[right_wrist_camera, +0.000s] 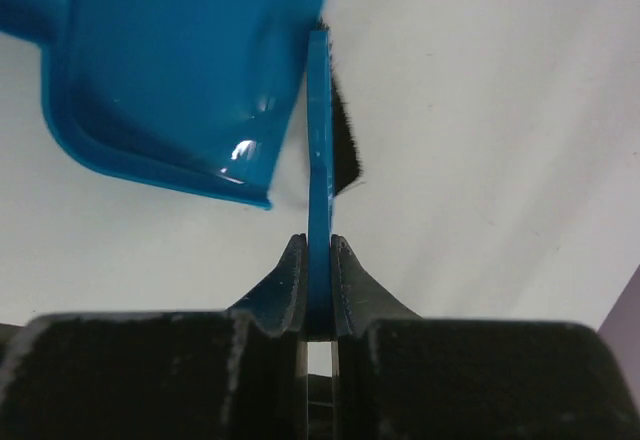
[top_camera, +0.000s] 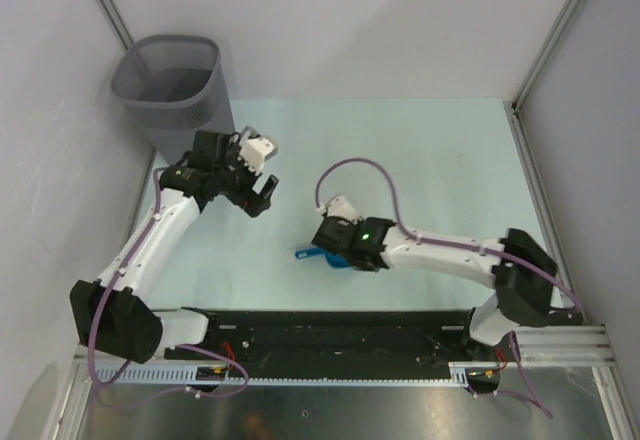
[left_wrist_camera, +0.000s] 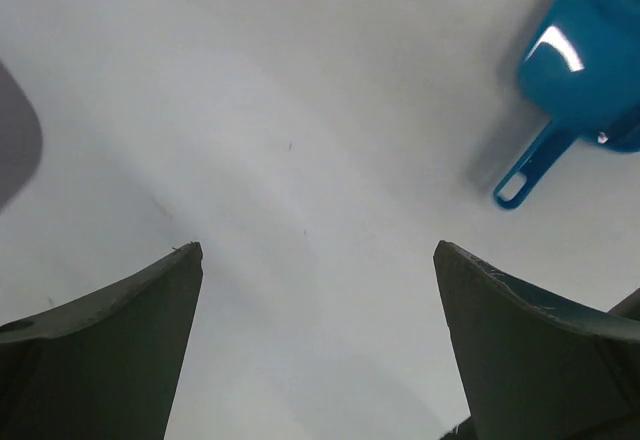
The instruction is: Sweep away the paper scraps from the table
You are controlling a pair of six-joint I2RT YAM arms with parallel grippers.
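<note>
No green paper scraps show on the pale mint table (top_camera: 440,160) in any view. My right gripper (top_camera: 340,250) is shut on the thin handle of the blue brush (right_wrist_camera: 319,150), whose black bristles (right_wrist_camera: 345,140) point away from me. The blue dustpan (right_wrist_camera: 170,70) lies on the table just left of the brush, and looks empty. It also shows in the left wrist view (left_wrist_camera: 585,60) with its handle toward me. My left gripper (top_camera: 262,198) is open and empty, held above bare table to the left of the dustpan.
A grey mesh wastebasket (top_camera: 172,85) stands on the table's far left corner. Grey walls and metal frame posts (top_camera: 555,35) enclose the table. A black rail (top_camera: 330,332) runs along the near edge between the arm bases.
</note>
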